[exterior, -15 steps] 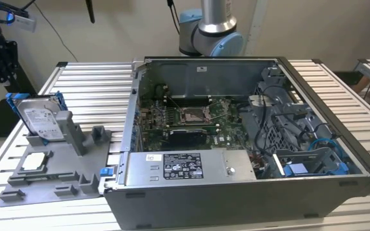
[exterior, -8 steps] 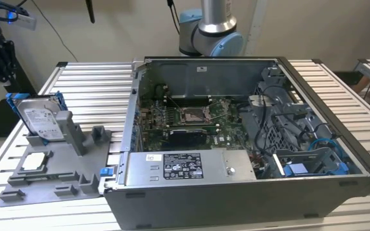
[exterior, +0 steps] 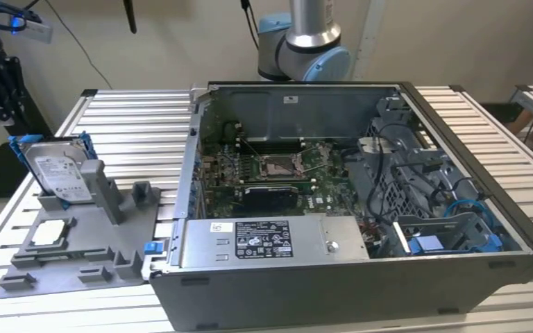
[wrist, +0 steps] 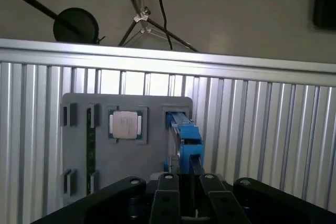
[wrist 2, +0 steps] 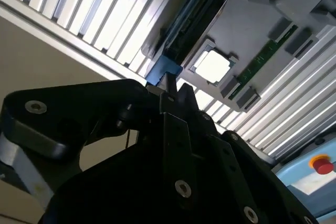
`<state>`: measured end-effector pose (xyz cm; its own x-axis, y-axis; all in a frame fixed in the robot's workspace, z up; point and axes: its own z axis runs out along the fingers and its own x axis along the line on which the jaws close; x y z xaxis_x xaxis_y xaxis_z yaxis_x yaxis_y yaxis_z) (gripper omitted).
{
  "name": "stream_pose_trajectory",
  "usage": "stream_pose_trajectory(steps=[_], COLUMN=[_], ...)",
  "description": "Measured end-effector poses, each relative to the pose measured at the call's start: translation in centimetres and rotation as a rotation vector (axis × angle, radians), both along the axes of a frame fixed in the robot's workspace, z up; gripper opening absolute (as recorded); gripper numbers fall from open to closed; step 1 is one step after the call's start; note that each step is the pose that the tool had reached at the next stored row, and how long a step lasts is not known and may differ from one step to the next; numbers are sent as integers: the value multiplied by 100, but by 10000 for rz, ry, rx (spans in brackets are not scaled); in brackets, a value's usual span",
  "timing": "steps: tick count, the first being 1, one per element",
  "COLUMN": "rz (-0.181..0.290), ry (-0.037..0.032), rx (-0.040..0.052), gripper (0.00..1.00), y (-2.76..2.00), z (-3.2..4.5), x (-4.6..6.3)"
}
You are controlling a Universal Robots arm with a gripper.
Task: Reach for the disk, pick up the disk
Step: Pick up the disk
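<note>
Gripper (wrist: 190, 170) above disk (exterior: 58, 170), jaws narrowly apart, holding nothing. Disk upright in grey holder (exterior: 91, 243) slot. Advice: centre jaws over disk's top edge, approach straight, w/o tilt.

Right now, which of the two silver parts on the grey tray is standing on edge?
The disk, upright with a blue frame around it; the small square chip lies flat on the tray.
</note>
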<state>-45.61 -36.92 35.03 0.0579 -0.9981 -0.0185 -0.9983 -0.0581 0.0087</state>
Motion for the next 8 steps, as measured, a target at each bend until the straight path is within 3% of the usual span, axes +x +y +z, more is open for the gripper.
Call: stream_pose_trajectory(steps=[8], rz=[404], ry=[-29], rx=[0], gripper=[100], y=[37], z=[-47], x=[2])
